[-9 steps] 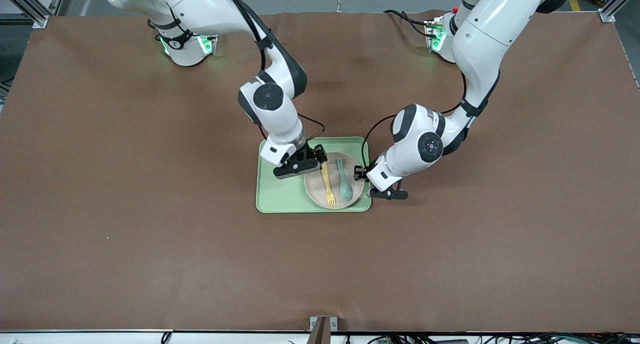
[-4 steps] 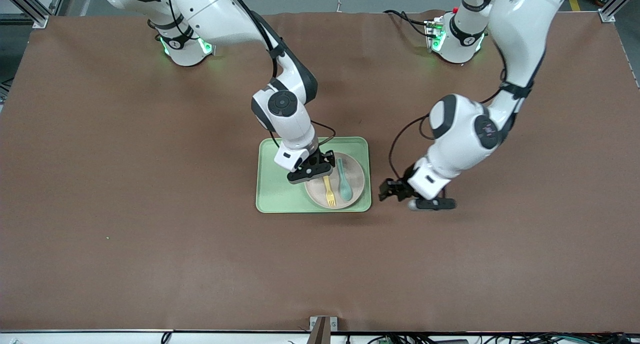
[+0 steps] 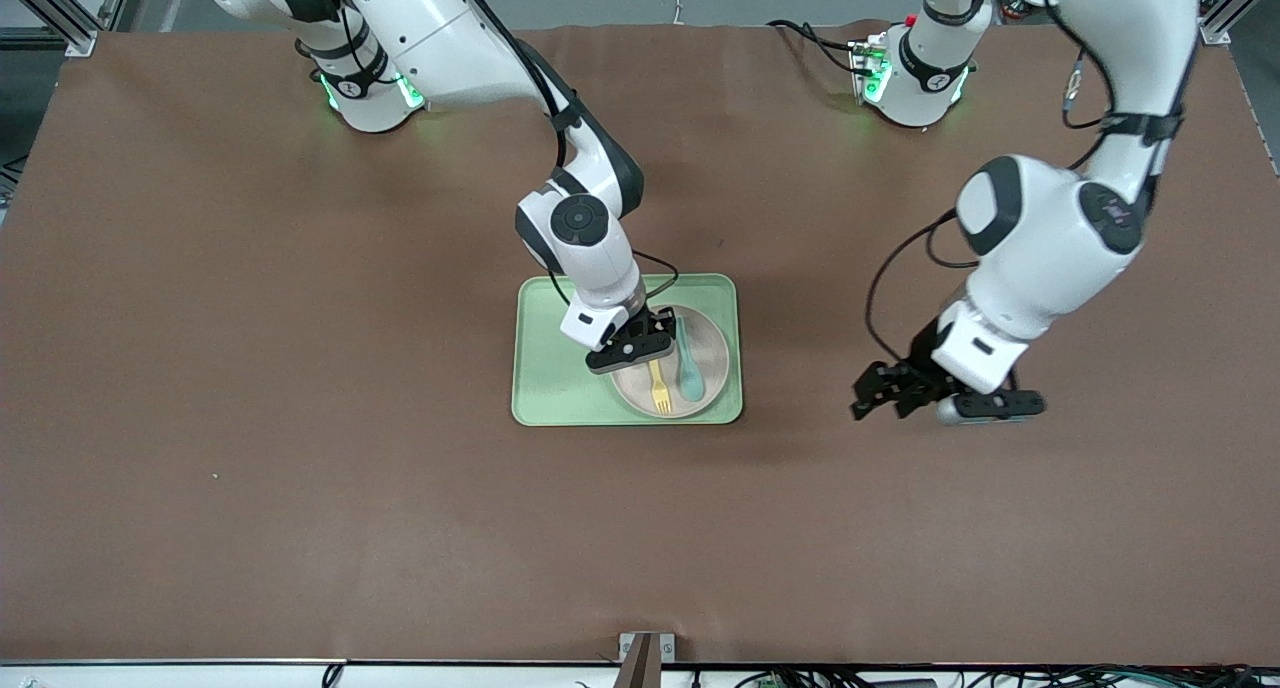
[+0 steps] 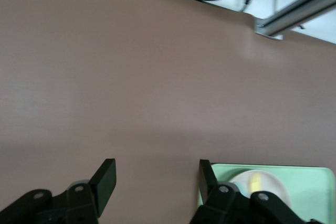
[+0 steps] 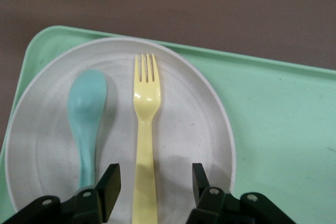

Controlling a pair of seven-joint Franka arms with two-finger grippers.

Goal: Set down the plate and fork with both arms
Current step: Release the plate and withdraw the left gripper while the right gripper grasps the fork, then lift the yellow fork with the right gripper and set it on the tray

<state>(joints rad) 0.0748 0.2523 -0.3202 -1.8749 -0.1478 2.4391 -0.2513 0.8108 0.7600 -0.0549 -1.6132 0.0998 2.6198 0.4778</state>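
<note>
The beige plate (image 3: 712, 360) lies in the green tray (image 3: 555, 368), at the tray's corner nearer the front camera and the left arm's end. The pale-yellow fork (image 3: 660, 394) lies on the plate beside a teal spoon (image 3: 690, 373). My right gripper (image 3: 645, 346) is open just above the fork's handle. In the right wrist view its fingers (image 5: 155, 177) straddle the fork (image 5: 146, 114) on the plate (image 5: 194, 124). My left gripper (image 3: 880, 393) is open and empty over bare table, off the tray toward the left arm's end; it also shows in the left wrist view (image 4: 156, 170).
The teal spoon (image 5: 86, 114) lies close beside the fork, next to one right finger. The tray's rim (image 5: 278, 129) surrounds the plate. The left wrist view shows a corner of the tray (image 4: 310, 187) and the plate (image 4: 268, 184). Brown mat covers the table (image 3: 300, 418).
My right gripper has moved over the plate onto the fork's handle. My left arm has swung away from the tray's edge toward the left arm's end of the table.
</note>
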